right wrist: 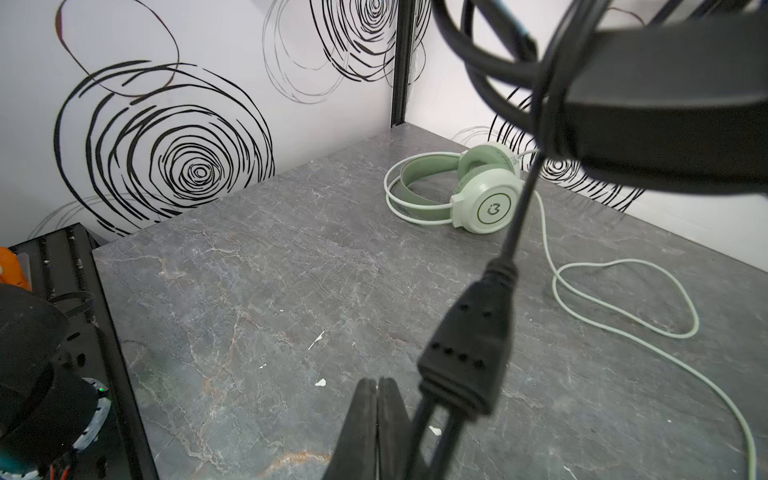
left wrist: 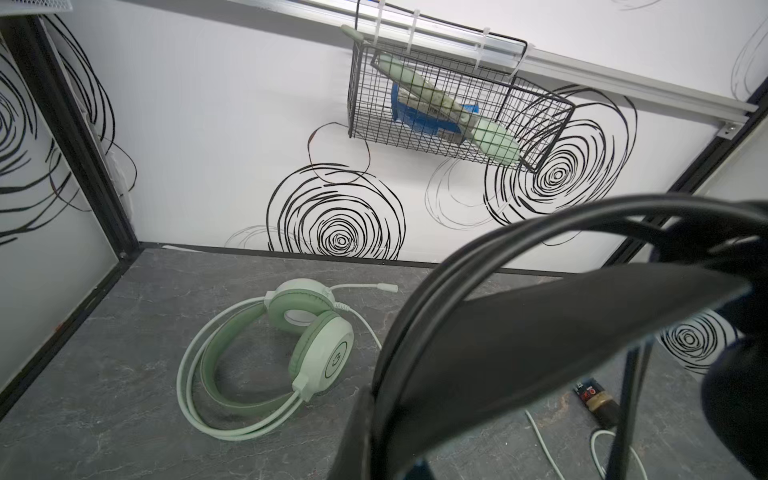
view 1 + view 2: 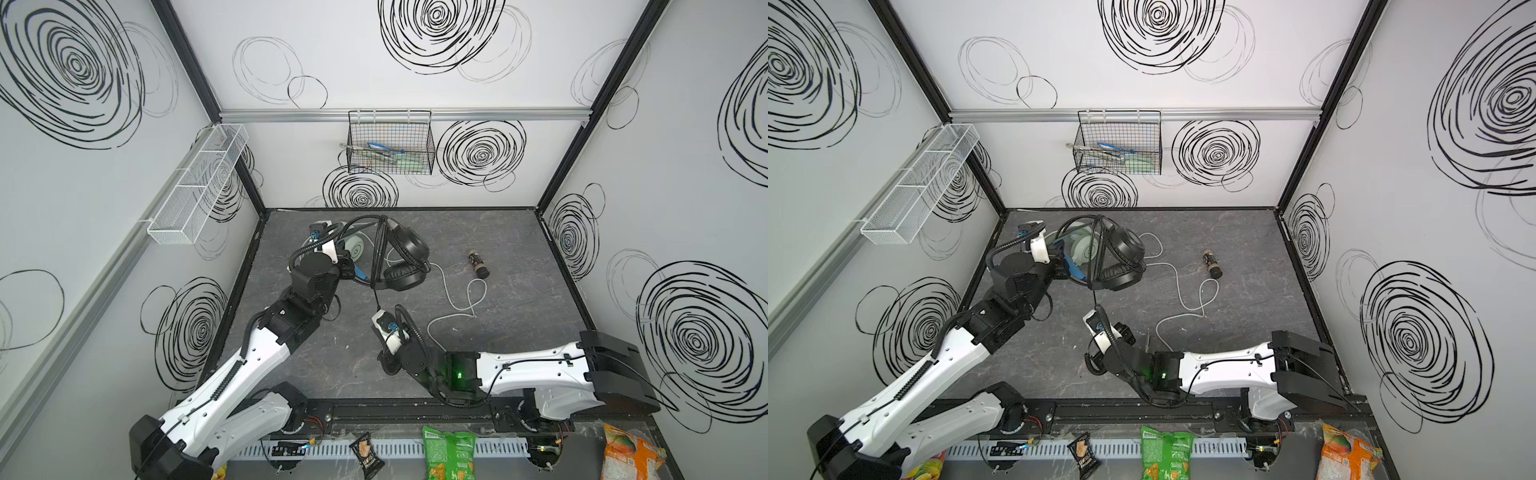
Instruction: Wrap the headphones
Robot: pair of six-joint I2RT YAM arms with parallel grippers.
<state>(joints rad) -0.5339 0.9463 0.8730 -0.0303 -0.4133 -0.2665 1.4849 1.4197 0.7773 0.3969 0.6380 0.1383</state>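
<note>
Table (image 3: pixel 519 353): grey marble, swirl-print walls (image 3: pixel 332 62) around
Left gripper (image 3: pixel 356 271): I have it clamped on the black headset (image 3: pixel 409 257) band, holding it up at back left
Right gripper (image 1: pixel 377 399): pressed together, black cable (image 1: pixel 515 224) running just beside it
Green headset (image 2: pixel 320 345): flat on table behind, white cable (image 3: pixel 457 299) loose

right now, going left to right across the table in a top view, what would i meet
green headset → black headset → bottle
</note>
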